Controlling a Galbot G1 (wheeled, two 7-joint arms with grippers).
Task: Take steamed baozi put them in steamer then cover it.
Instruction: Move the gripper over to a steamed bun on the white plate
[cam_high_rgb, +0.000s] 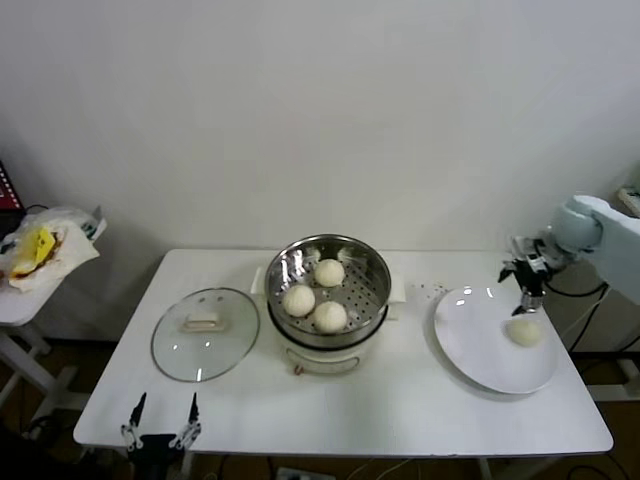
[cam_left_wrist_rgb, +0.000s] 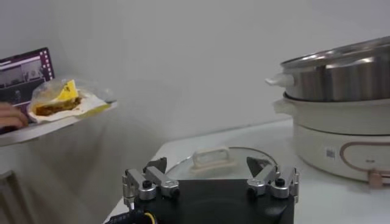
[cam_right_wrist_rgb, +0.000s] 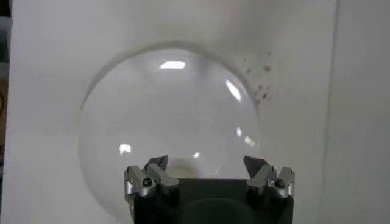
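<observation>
Four baozi are in view, three of them (cam_high_rgb: 315, 295) already lying in the steamer (cam_high_rgb: 370, 270), which stands uncovered on its white cooker base (cam_high_rgb: 330, 360) at the middle of the white worktop (cam_high_rgb: 400, 400). To the robot's right of the steamer sits a flat white plate (cam_high_rgb: 480, 350), and on its far right part rests the fourth baozi (cam_high_rgb: 523, 331), alone. To the steamer's left, just beside it, the cover (cam_high_rgb: 205, 334) lies flat on the worktop with its cream handle up. Over the plate, the right claw (cam_high_rgb: 528, 298) hangs directly above the lone baozi, its fingers spread apart and holding nothing. At the worktop's near left edge, the left claw (cam_high_rgb: 160, 420) waits low, fingers likewise wide apart, near the cover.
</observation>
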